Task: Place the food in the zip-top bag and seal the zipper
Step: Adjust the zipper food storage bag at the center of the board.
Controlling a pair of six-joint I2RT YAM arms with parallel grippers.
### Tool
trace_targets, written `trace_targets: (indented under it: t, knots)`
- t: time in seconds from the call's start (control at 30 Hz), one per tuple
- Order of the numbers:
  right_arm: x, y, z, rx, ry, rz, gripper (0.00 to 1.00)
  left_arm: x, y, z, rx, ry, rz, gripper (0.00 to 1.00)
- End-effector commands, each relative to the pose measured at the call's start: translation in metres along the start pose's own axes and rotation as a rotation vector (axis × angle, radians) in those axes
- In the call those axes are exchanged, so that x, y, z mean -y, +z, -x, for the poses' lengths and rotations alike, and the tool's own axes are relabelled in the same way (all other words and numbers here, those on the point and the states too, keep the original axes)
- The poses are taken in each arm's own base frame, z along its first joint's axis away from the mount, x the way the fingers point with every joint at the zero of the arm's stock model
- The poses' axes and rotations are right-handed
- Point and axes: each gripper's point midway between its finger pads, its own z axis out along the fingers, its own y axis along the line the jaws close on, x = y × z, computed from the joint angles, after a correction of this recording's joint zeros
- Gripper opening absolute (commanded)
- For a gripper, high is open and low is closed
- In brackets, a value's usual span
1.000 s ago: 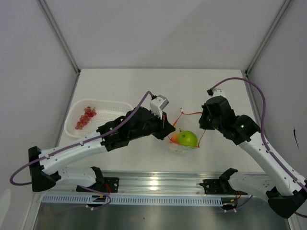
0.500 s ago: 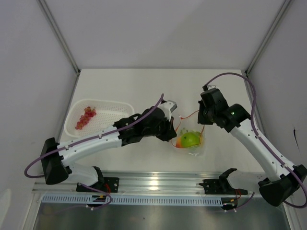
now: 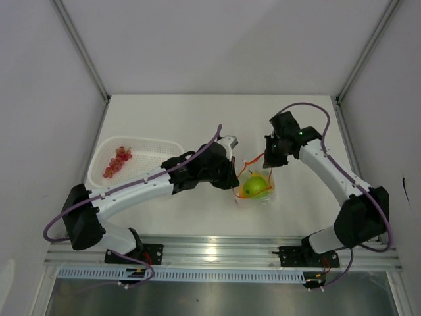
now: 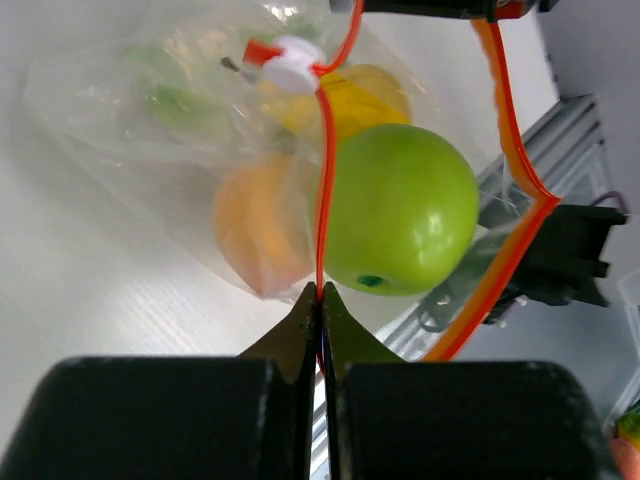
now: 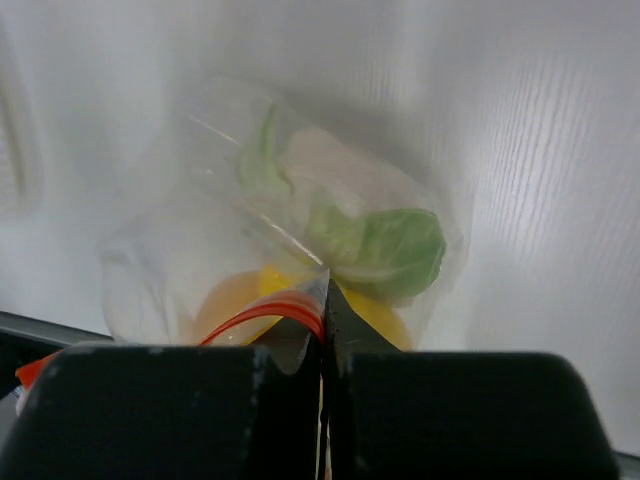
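The clear zip-top bag (image 3: 258, 195) hangs between my two grippers near the table's middle, with its mouth held wide apart. Inside it lie a green apple (image 4: 400, 208), an orange (image 4: 258, 222), a yellow piece (image 4: 350, 95) and a pale whitish piece (image 5: 325, 170). My left gripper (image 4: 320, 292) is shut on the red-orange zipper (image 4: 324, 180) at the bag's left end, just below its white slider (image 4: 290, 68). My right gripper (image 5: 324, 288) is shut on the zipper at the other end. Red-purple grapes (image 3: 116, 162) lie in the white basket (image 3: 154, 146) at the left.
The white perforated basket sits on the table's left part, beside the left arm. A metal rail (image 3: 217, 249) with the arms' bases runs along the near edge. White walls close off the back and both sides.
Both grippers moved with the bag: both came down lower, and the right one shifted slightly left. The bag's mouth now stands narrower between them.
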Motion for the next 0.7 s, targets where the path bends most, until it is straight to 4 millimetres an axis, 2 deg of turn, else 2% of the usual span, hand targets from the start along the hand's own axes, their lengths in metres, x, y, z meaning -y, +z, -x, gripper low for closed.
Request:
trace_targets:
  t: [0.0, 0.1, 0.13, 0.2, 0.23, 0.3, 0.4, 0.57, 0.67]
  knots:
    - [-0.013, 0.006, -0.01, -0.07, -0.035, 0.09, 0.0, 0.005, -0.01, 0.005, 0.001, -0.055, -0.029, 0.01]
    - [-0.021, -0.029, -0.001, 0.028, -0.08, 0.101, 0.0, 0.02, -0.029, 0.021, 0.068, -0.036, -0.091, 0.01]
    - [-0.027, -0.046, 0.007, 0.075, -0.088, 0.113, 0.0, 0.027, -0.042, 0.028, 0.098, -0.034, -0.119, 0.0]
    - [-0.031, -0.077, 0.007, 0.123, -0.092, 0.128, 0.0, 0.038, -0.055, 0.034, 0.118, -0.033, -0.166, 0.01]
    - [-0.04, -0.092, 0.01, 0.151, -0.097, 0.154, 0.0, 0.045, -0.065, 0.038, 0.138, -0.035, -0.196, 0.01]
    - [-0.043, -0.109, 0.007, 0.181, -0.094, 0.176, 0.0, 0.048, -0.067, 0.037, 0.142, -0.045, -0.219, 0.01]
    - [-0.043, -0.105, 0.0, 0.169, -0.08, 0.184, 0.0, 0.039, -0.056, 0.031, 0.117, -0.053, -0.186, 0.0]
    - [-0.023, -0.051, -0.02, 0.046, -0.063, 0.127, 0.0, 0.01, -0.019, 0.004, -0.01, -0.084, -0.082, 0.0]
    - [-0.013, -0.04, -0.023, 0.015, -0.073, 0.071, 0.0, 0.016, -0.016, 0.001, -0.035, -0.087, -0.125, 0.01]
